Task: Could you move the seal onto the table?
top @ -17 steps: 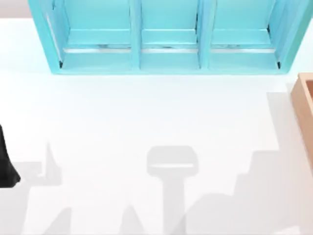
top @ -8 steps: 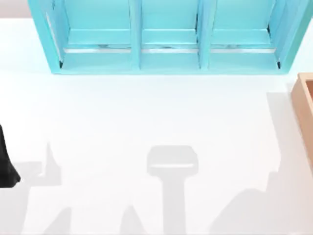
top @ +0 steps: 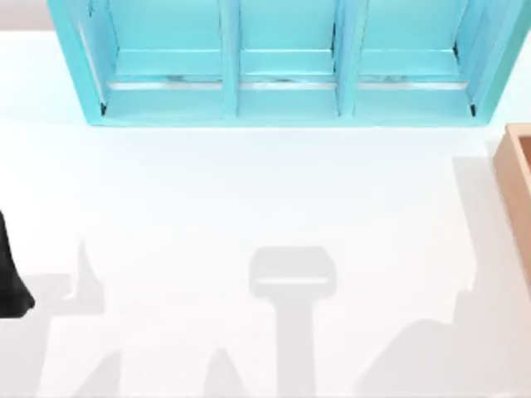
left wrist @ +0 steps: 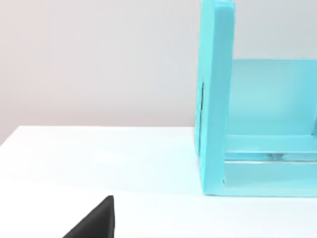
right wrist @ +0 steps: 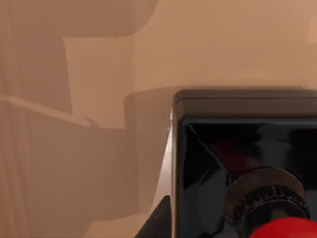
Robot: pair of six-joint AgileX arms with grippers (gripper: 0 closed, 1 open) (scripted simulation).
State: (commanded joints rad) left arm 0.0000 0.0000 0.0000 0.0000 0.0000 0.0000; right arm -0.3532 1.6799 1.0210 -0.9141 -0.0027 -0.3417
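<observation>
Seal [right wrist: 247, 168] sits inside the tan box [right wrist: 89, 148], seen close in the right wrist view: black stepped base against the box's inner walls, dark collar and red knob rising toward the camera. It is not on the table [top: 249, 199].

Change against earlier top views: the grey shadow at the table's near right has shrunk; its stepped outline of 1.0 s ago has given way to a lower, rounded patch with a thin spike. The shadow at near centre and those at near left are unchanged. Shelf [top: 282, 62] and box edge [top: 518, 186] have not shifted.

Right gripper: a dark finger tip [right wrist: 157, 220] shows just beside the seal's base. Cannot tell whether the fingers are spread or closed, or whether they touch the seal.

Left arm [top: 10, 278]: parked at the table's left edge, same place as before. One dark finger corner [left wrist: 96, 220] shows in the left wrist view above the white surface; opening cannot be told.

Count: one seal, one box at the right edge, one turquoise shelf at the far side with three compartments.
</observation>
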